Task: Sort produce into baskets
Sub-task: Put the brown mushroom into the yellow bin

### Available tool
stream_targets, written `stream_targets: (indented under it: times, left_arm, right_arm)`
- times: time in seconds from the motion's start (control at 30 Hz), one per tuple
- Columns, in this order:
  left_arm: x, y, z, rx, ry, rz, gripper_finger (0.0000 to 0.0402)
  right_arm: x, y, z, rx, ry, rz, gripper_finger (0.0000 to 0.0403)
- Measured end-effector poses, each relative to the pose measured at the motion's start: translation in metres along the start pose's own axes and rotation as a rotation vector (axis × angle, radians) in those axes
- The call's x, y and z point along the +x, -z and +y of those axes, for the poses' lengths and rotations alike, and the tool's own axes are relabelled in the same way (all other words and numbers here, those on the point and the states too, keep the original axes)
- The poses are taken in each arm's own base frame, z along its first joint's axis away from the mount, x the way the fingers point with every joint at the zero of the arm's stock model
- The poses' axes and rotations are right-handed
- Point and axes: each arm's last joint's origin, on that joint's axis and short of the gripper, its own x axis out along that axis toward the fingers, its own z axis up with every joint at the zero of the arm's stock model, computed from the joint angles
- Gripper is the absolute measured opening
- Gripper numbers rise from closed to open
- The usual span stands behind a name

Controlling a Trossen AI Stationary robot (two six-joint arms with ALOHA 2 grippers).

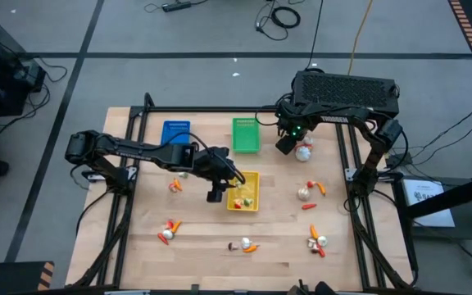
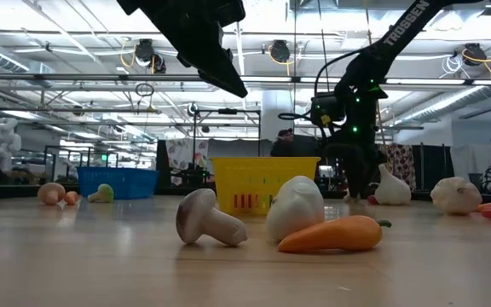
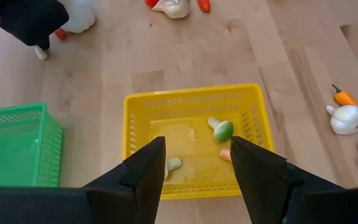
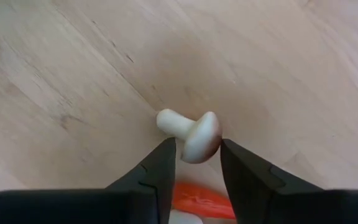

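Note:
My left gripper (image 1: 233, 180) hangs open and empty above the yellow basket (image 1: 250, 175), which holds a green-capped piece (image 3: 221, 129), an orange bit (image 3: 225, 154) and a pale green bit (image 3: 173, 164). My right gripper (image 1: 289, 146) is down at the table at the far right, beside a white bulb (image 1: 304, 151). Its open fingers stand on either side of a brown-capped mushroom (image 4: 191, 132) that lies on the wood. An orange piece (image 4: 197, 199) lies under the gripper. The blue basket (image 1: 176, 131) and the green basket (image 1: 246, 135) stand at the far edge. My right gripper has the mushroom's cap (image 4: 202, 138) between its two fingertips, coming from above and pointing almost straight down. The cap lies against one fingertip (image 4: 227, 149); I cannot tell whether the other touches it. The mushroom rests on the table, its stem (image 4: 169, 121) pointing away from the fingers.
Loose produce lies in small groups on the table: at the left (image 1: 174, 185), near left (image 1: 167, 233), near middle (image 1: 244, 244), near right (image 1: 318, 241) and right (image 1: 308, 192). In the low view a mushroom (image 2: 207, 220), a white bulb (image 2: 297, 206) and an orange pepper (image 2: 335, 234) lie nearest.

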Motion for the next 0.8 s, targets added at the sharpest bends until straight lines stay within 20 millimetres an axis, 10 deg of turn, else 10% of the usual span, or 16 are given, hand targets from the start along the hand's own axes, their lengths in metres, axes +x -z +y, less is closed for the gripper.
stream_targets:
  times: [0.57, 0.8]
  left_arm:
    - [0.001, 0.0, -0.002, 0.002, 0.004, 0.001, 0.019]
    - [0.01, -0.007, -0.022, 0.111, -0.019, -0.046, 0.0189]
  right_arm:
    - [-0.003, 0.004, 0.001, -0.12, -0.024, 0.032, 0.0027]
    - [-0.036, 0.004, 0.011, -0.146, -0.23, -0.059, 0.0025]
